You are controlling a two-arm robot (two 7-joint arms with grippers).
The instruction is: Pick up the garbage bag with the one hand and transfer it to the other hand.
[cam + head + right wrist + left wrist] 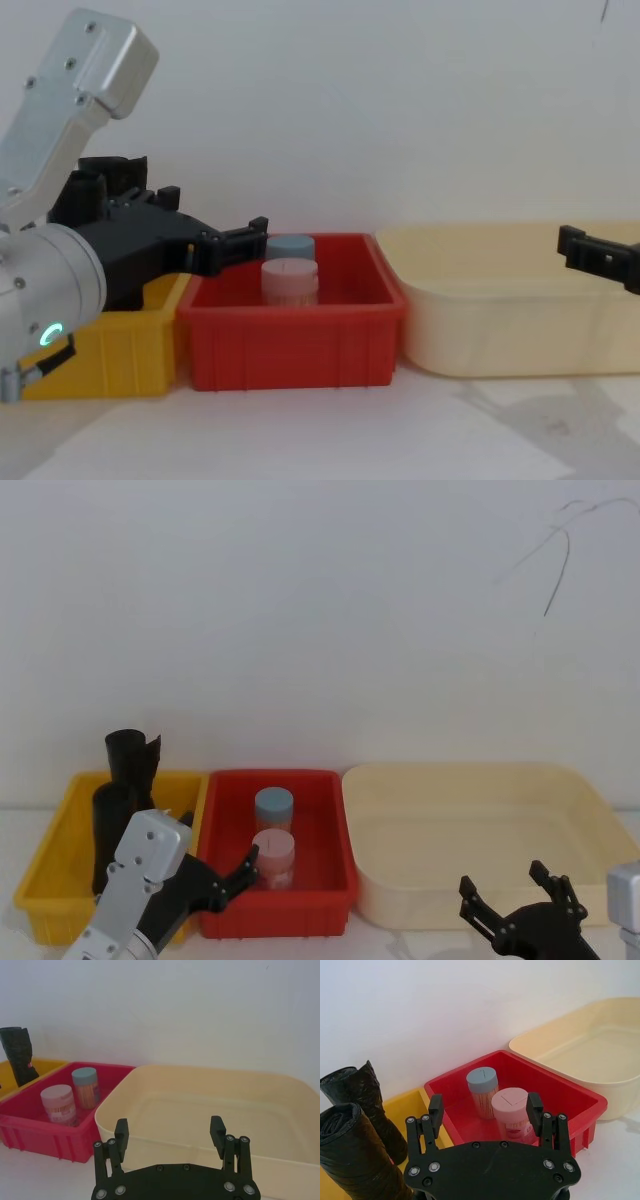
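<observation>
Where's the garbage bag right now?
In the head view, the garbage bag stands in the yellow bin on the robot's left, in front of the rumpled roll, with the open left claw just to its right.

3 containers in a row on white table (300, 430), backs to white wall (300, 610): yellow bin (50, 865) at L, red bin (300, 915) in mid, wider cream tub (470, 840) at R, sides just abt touching. Red bin holds 2 clear jars w/ thin sticks inside: blue-lid jar (274, 807) at back, pink-lid jar (273, 855) just in front. Rumpled black roll w/ flared top (133, 755) stands at back of yellow bin. Thin dark curved line (560, 570) on wall, upper R.
</observation>
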